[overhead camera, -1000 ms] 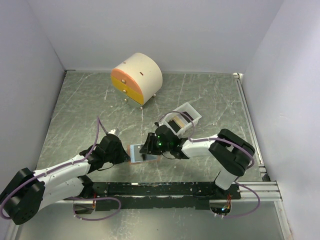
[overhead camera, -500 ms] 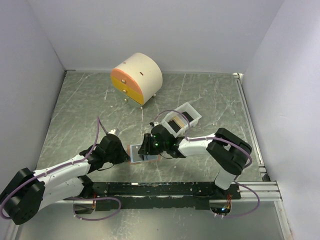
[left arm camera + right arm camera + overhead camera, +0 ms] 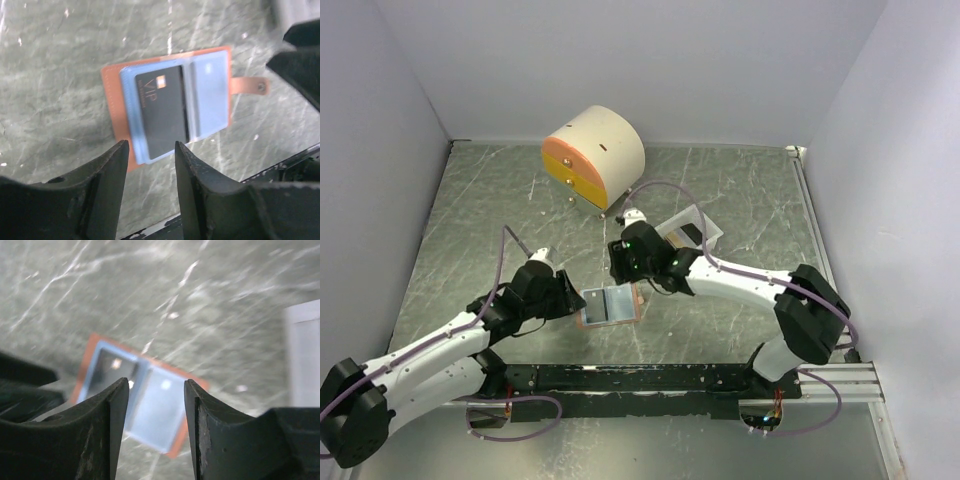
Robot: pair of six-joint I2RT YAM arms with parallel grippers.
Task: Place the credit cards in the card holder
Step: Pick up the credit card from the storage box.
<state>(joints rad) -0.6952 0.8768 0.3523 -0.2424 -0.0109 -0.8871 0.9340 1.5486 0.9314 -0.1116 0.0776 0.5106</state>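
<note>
The card holder [image 3: 611, 305] lies open and flat on the table, salmon outside with light blue sleeves inside. A black credit card [image 3: 162, 107] marked VIP sits in its left sleeve; the right sleeve [image 3: 210, 92] shows only light blue. Its snap strap [image 3: 250, 86] sticks out to the side. My left gripper [image 3: 574, 297] is open just left of the holder, jaws empty [image 3: 151, 147]. My right gripper [image 3: 626, 268] hovers open above the holder's far edge, with the holder [image 3: 155, 415] seen between its empty jaws [image 3: 156, 385].
A white tray [image 3: 706, 226] stands behind the right arm, partly hidden by it, and shows at the right edge [image 3: 305, 360] of the right wrist view. A round cream cabinet [image 3: 597, 155] with orange-yellow drawers is at the back. A black rail [image 3: 650, 378] runs along the near edge.
The left gripper has opened and drawn back from the holder. The right gripper has lifted away toward the back and opened wider. The holder now lies uncovered with the black card in it.
</note>
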